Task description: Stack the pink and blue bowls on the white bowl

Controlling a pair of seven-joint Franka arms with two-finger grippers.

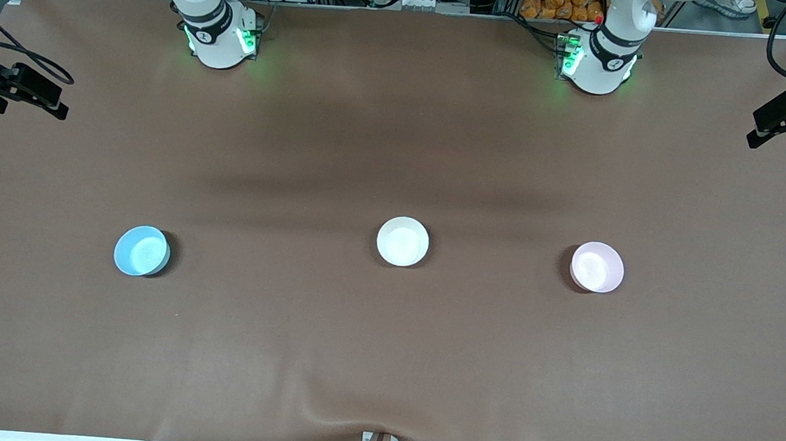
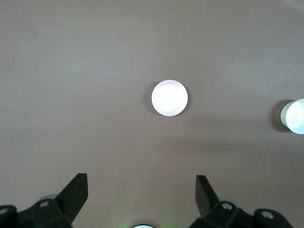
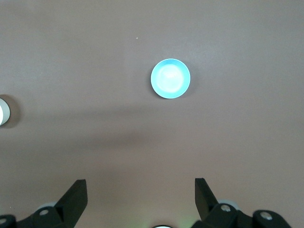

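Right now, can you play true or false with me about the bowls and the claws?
1. The white bowl sits between the blue bowl and the pink bowl. True.
2. The pink bowl is already stacked in the white bowl. False: it stands alone on the table, toward the left arm's end.
3. The left claw is open, high over the pink bowl. True.
4. The right claw is holding the blue bowl. False: it is open and empty, high over that bowl.
5. All three bowls are upside down. False: they stand upright, open side up.
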